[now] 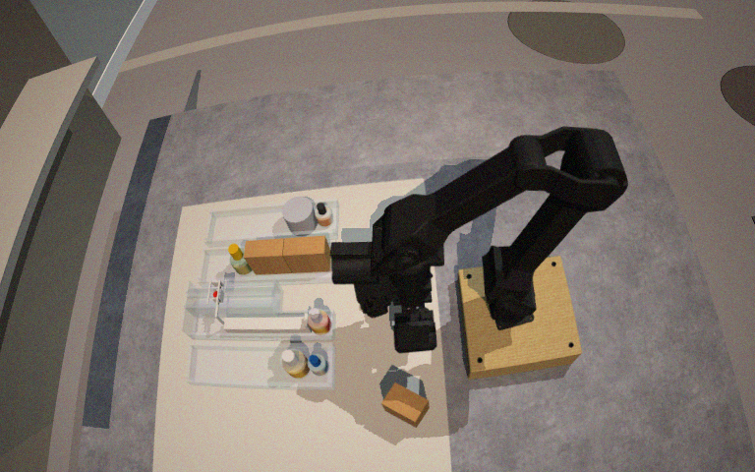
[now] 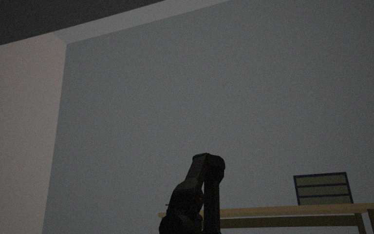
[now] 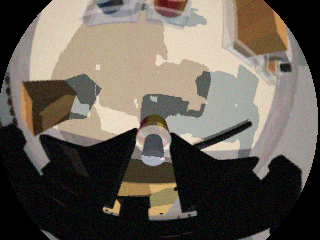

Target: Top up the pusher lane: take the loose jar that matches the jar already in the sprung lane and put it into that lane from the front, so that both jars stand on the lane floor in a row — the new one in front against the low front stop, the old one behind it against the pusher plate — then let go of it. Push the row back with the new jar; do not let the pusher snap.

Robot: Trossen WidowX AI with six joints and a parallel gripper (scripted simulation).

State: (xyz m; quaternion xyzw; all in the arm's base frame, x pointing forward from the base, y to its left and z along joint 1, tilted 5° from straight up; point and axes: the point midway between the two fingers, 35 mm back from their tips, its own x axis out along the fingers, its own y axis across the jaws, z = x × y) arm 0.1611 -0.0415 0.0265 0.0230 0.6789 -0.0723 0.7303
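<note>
No writing is legible on any jar. The gripper [image 3: 155, 160] is closed on the loose jar [image 3: 154, 135] — grey cap up, between the dark fingers. Ahead, the matching jar [image 1: 318, 321] stands at the lane [image 1: 261, 327] front. A brown box [image 1: 405, 402] lies nearby — boxes [image 1: 286, 254] fill a neighbouring tray.

Fingers clamp a grey-capped jar [image 3: 152, 142]
</note>
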